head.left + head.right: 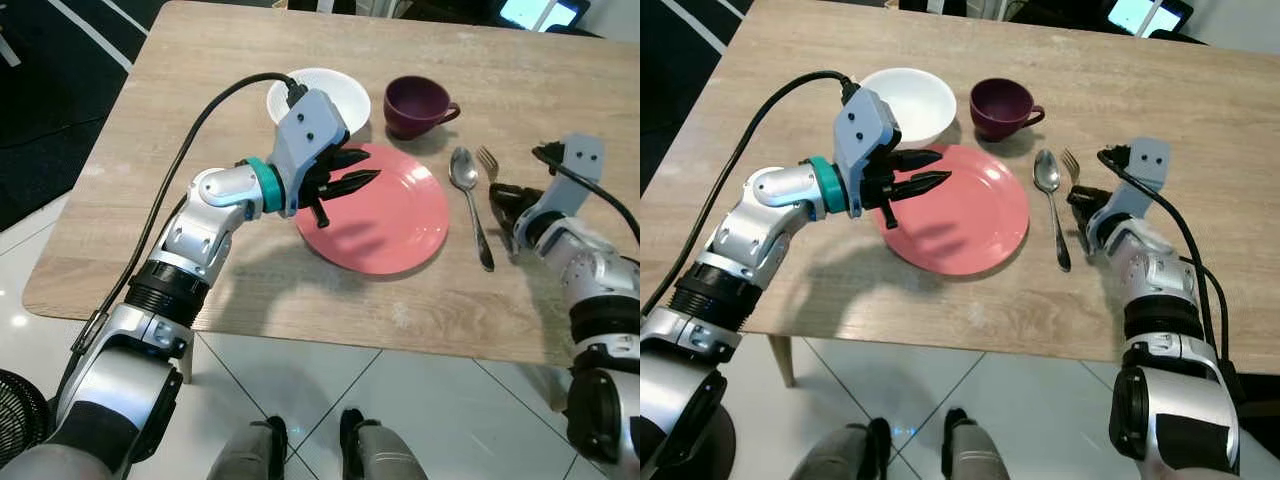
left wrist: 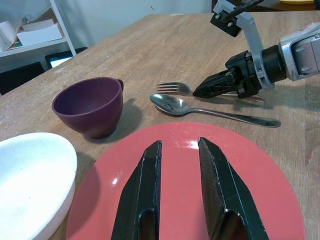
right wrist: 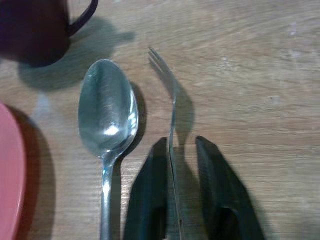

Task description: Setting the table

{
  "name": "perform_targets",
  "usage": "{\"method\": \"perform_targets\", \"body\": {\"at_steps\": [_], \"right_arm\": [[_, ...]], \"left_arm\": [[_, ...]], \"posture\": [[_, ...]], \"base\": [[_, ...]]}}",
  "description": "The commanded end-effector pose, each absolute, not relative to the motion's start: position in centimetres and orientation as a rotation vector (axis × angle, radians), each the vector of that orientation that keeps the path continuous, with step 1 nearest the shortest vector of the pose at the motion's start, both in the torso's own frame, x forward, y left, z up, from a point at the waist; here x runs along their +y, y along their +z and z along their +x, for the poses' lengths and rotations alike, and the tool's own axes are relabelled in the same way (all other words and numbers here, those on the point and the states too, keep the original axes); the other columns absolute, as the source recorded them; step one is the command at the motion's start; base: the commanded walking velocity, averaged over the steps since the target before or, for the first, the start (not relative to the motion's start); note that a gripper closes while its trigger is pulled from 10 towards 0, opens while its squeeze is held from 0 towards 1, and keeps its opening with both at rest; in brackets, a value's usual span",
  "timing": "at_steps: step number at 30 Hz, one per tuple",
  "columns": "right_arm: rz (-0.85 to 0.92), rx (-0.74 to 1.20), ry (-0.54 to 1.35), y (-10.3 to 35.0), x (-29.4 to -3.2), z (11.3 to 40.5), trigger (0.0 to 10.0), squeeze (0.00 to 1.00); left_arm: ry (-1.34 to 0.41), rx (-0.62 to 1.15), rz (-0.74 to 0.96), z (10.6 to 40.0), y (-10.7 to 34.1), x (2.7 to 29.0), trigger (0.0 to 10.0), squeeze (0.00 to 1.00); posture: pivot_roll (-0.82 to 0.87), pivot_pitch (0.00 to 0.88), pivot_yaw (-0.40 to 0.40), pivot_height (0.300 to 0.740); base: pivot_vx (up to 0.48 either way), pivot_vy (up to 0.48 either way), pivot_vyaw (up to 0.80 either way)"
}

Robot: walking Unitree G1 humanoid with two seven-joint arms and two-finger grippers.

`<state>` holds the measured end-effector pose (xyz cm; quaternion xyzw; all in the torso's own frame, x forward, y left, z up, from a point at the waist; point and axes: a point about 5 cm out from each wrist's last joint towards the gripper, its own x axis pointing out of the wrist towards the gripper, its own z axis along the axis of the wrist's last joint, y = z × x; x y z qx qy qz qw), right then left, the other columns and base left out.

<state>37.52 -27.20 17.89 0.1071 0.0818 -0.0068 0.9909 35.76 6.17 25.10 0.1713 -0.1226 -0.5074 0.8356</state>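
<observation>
A red plate lies on the wooden table. Behind it stand a white bowl and a purple cup. A spoon and a fork lie side by side to the right of the plate. My left gripper hovers over the plate's left part, open, with nothing between its fingers. My right gripper is down at the table with its fingers either side of the fork's handle. The handle rests against one finger, with a gap to the other.
The table's front edge runs just before me, with white tiled floor and my feet below it. A black fan stands on the floor at the lower left. Bare wood stretches left of the plate.
</observation>
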Motion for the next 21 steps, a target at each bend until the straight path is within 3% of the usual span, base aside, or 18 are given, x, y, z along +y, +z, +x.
{"method": "perform_targets", "body": {"at_steps": [1, 5, 6, 12, 14, 21], "right_arm": [[0.23, 0.188, -0.051, 17.0, -27.6, 37.3, 10.0, 1.0], [0.229, 0.173, -0.067, 17.3, -28.0, 37.3, 10.0, 1.0], [0.228, 0.157, -0.078, 17.6, -28.2, 37.3, 10.0, 0.0], [0.213, 0.096, -0.09, 18.8, -28.6, 37.3, 10.0, 0.0], [0.13, -0.044, -0.059, 22.0, -28.6, 37.3, 10.0, 0.0], [-0.09, -0.191, -0.021, 26.8, -28.5, 36.5, 10.0, 0.0]], "left_arm": [[-1.085, -0.252, 0.368, 35.6, 24.5, 6.2, 10.0, 0.0], [-1.084, -0.251, 0.367, 35.6, 24.5, 6.3, 10.0, 0.0], [-1.083, -0.25, 0.366, 35.6, 24.5, 6.4, 10.0, 0.0], [-1.084, -0.252, 0.365, 35.7, 24.4, 6.4, 10.0, 0.0], [-1.089, -0.251, 0.361, 35.7, 24.2, 6.4, 10.0, 0.0], [-1.096, -0.247, 0.357, 35.7, 24.1, 6.3, 10.0, 0.0]], "posture": [[-0.03, 0.163, 0.059, 0.74], [-0.03, 0.161, 0.059, 0.74], [-0.03, 0.16, 0.059, 0.74], [-0.03, 0.159, 0.059, 0.74], [-0.03, 0.156, 0.062, 0.74], [-0.04, 0.158, 0.065, 0.74]], "base": [[0.0, 0.0, 0.0], [0.0, 0.0, 0.0], [0.0, 0.0, 0.0], [0.0, 0.0, 0.0], [0.0, 0.0, 0.0], [0.0, 0.0, 0.0]]}}
